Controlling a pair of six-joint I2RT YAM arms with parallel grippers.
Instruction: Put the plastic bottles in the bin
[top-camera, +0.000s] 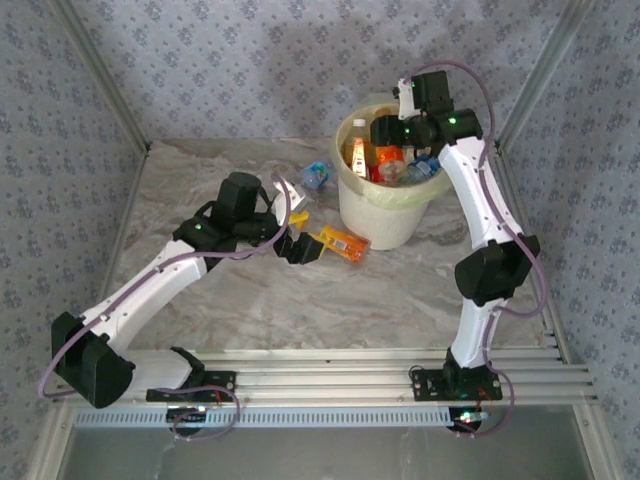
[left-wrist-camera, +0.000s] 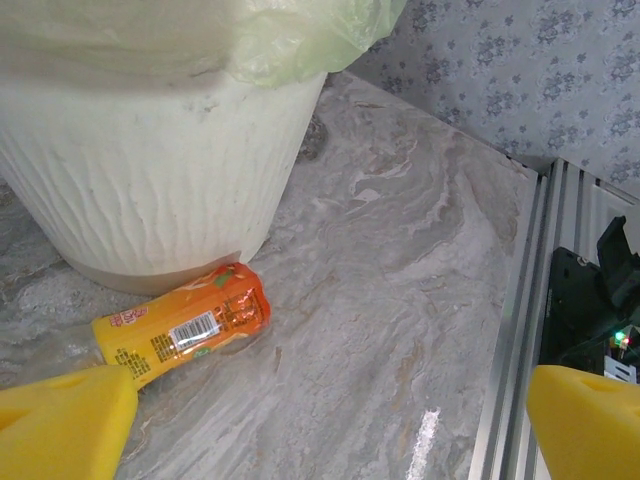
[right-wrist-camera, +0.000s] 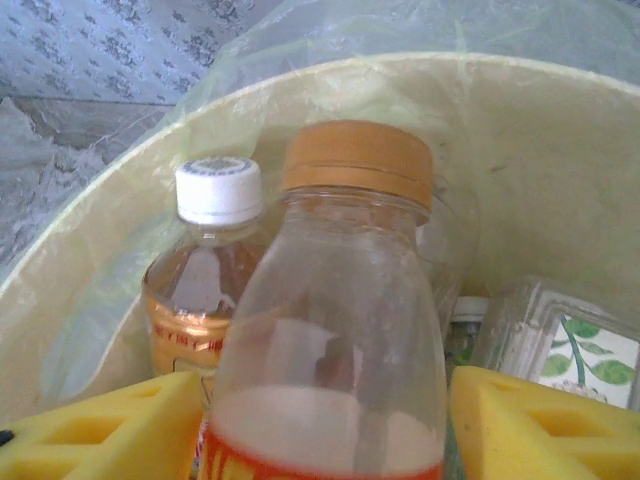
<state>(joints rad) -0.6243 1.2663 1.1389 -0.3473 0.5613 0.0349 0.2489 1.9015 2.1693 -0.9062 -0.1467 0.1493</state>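
Crowding the bin (right-wrist-camera: 560, 150): bottles (right-wrist-camera: 340, 330)

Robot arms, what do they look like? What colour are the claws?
The left arm and right arm have white tube-shaped links joined by chunky black joints, each with a small green light. A thin purple-grey cable loops along each. The left claw and right claw have two blocky yellow fingers each.

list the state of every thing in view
round white bag-lined bin: upright, partly filled
clear brown-capped plastic bottle: tilted on its side at bin's mouth, inside right gripper
clear white-capped bottle: upright in bin
orange-labelled bottle: lying on table at bin's base
blue-labelled bottle: lying on table
left gripper: open
right gripper: around brown-capped bottle, grip unclear
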